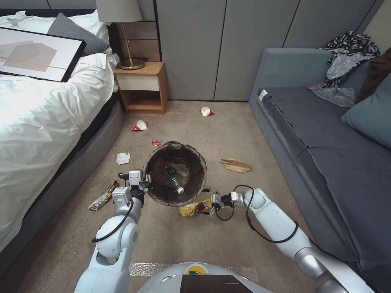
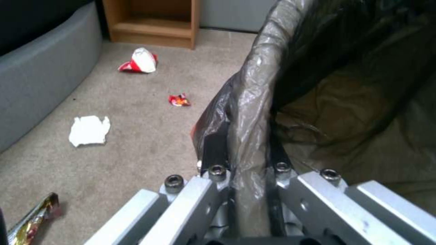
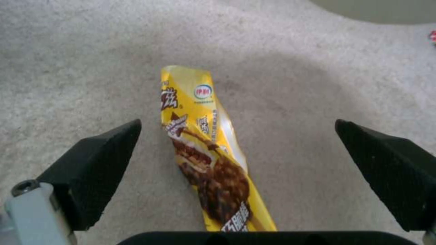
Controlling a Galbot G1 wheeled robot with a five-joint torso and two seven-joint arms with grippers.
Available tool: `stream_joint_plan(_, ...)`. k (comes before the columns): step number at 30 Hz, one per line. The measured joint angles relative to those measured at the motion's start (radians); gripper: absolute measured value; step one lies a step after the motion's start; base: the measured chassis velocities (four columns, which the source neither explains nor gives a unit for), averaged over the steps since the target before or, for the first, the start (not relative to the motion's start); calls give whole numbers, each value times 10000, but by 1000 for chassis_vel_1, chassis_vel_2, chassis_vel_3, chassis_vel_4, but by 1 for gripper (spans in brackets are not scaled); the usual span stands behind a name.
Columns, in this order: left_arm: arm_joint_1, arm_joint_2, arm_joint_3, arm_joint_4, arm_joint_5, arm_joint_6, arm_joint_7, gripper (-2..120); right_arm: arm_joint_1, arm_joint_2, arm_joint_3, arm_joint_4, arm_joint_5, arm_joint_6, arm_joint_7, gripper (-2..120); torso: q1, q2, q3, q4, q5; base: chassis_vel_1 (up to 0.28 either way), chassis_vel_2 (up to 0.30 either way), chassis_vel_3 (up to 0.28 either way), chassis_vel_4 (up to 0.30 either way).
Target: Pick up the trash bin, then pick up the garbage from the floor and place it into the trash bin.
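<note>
head view: litter point(image 1: 139, 125) around trash bin point(image 1: 175, 173)

Bedroom in home: bed point(image 1: 45, 106) with white bedding left, nightstand point(image 1: 142, 87) with lamp point(image 1: 122, 24) far, grey sofa point(image 1: 326, 150) right, carpet floor point(image 1: 183, 236).

One trash bin point(image 1: 175, 173) stands mid-frame, one clear bottle point(image 1: 174, 180) inside. On the carpet: two red-and-white wrappers point(image 1: 139, 125) point(image 1: 206, 111), one small red scrap point(image 1: 156, 143), one tissue wad point(image 1: 123, 158), one brown paper bag point(image 1: 236, 165), one yellow wrapper point(image 1: 196, 208), one foil wrapper point(image 1: 103, 196).
</note>
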Motion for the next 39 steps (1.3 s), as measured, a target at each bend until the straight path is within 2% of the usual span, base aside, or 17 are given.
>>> stream_joint_plan(17, 0, -18, 12, 6, 25, -27, 28, 0, 415, 146, -407, -585, -61, -23, -8, 100, 0, 0, 0, -1, 0, 0, 0, 0, 0)
stream_joint_plan(31, 51, -59, 0, -53, 83, -66, 71, 0, 1240, 913, -1159, -2123, -253, 48, 388, 100, 0, 0, 0, 3, 2, 0, 0, 0, 0)
stream_joint_plan(39, 38, -84, 44, -60, 122, -96, 93, 0, 1530, 1245, -1609, -3154, -256, 111, 1037, 100, 0, 0, 0, 1, 2, 0, 0, 0, 0)
